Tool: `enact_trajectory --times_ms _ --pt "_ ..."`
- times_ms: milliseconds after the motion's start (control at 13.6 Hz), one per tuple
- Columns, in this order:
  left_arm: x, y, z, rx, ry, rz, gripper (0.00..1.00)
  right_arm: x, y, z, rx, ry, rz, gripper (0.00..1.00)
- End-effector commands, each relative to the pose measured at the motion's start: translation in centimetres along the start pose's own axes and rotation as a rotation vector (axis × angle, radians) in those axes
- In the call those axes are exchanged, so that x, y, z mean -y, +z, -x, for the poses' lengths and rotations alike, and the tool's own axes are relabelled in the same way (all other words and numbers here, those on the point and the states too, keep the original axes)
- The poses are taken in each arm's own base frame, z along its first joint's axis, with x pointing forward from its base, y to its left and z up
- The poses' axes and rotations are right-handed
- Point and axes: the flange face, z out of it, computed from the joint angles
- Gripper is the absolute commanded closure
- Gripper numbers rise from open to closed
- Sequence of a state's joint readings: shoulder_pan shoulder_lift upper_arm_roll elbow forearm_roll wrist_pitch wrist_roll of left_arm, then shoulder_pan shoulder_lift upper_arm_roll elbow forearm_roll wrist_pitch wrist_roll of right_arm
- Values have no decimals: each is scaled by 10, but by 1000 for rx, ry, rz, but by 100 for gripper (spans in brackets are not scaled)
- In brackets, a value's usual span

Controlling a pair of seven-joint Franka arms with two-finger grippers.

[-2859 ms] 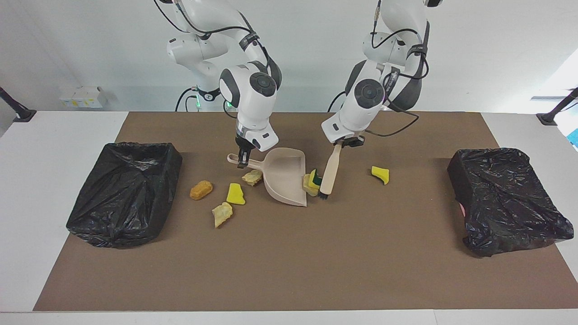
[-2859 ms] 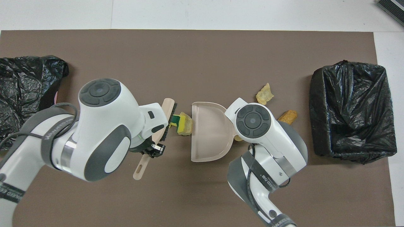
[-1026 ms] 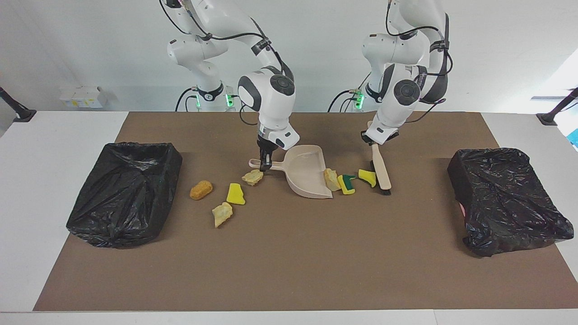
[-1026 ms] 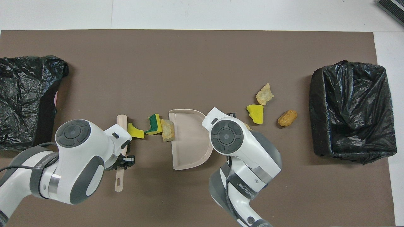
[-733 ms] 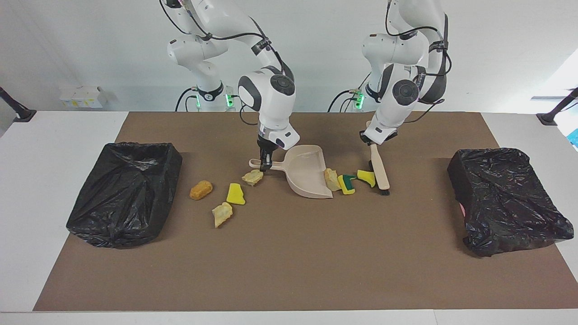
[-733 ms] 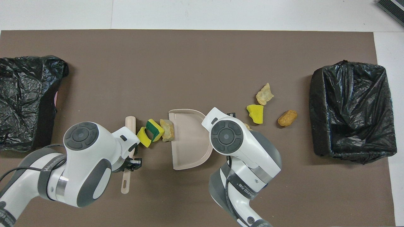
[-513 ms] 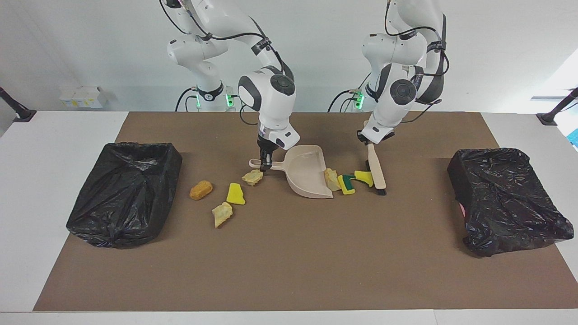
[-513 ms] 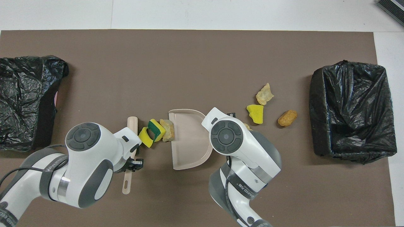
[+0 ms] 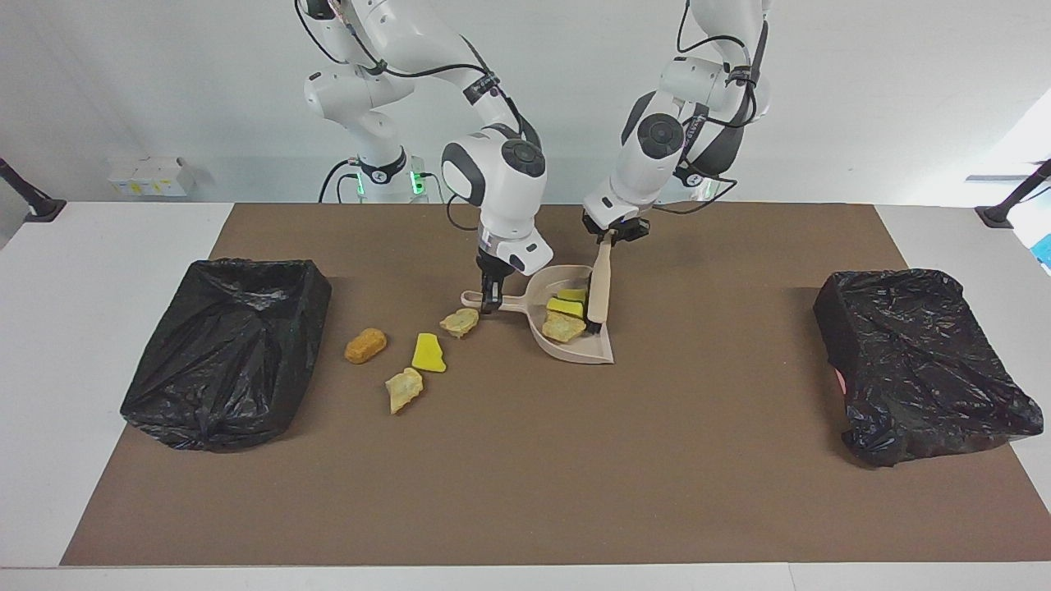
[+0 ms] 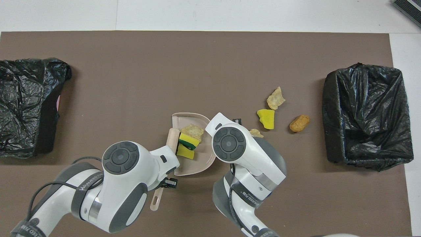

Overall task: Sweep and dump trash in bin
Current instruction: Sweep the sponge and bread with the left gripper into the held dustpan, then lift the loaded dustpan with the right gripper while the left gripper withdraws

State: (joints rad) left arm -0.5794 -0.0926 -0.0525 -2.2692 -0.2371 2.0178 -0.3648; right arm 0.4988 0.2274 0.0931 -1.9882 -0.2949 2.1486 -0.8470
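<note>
Three trash lumps, one tan chunk and two yellow foam wedges, sit in the beige plastic dustpan; four more lie on the brown mat toward the right arm's end of the tabletop: tan chunk, yellow wedge, tan chunk, orange-brown nugget.

Right gripper clamps the pan handle. Left gripper clamps the beige hand brush, bristles at the pan's mouth.

Risks: lifting the brush away may let lumps roll out; tilting the pan early would spill them short of the black-lined bin; the chunk just beside the handle may get knocked.
</note>
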Motion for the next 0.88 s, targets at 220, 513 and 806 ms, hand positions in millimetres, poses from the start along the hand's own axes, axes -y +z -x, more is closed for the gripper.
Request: enact_trajectory --times_ms 220,513,806 --pt "-1 -47 12 9 -209 11 100 -18 3 11 -19 38 25 100" --pt "7 -50 42 45 -221 -76 100 -29 -11 29 -28 25 29 100" --pt "3 -31 72 45 -184 -96 100 -39 -39 49 -50 53 2 100"
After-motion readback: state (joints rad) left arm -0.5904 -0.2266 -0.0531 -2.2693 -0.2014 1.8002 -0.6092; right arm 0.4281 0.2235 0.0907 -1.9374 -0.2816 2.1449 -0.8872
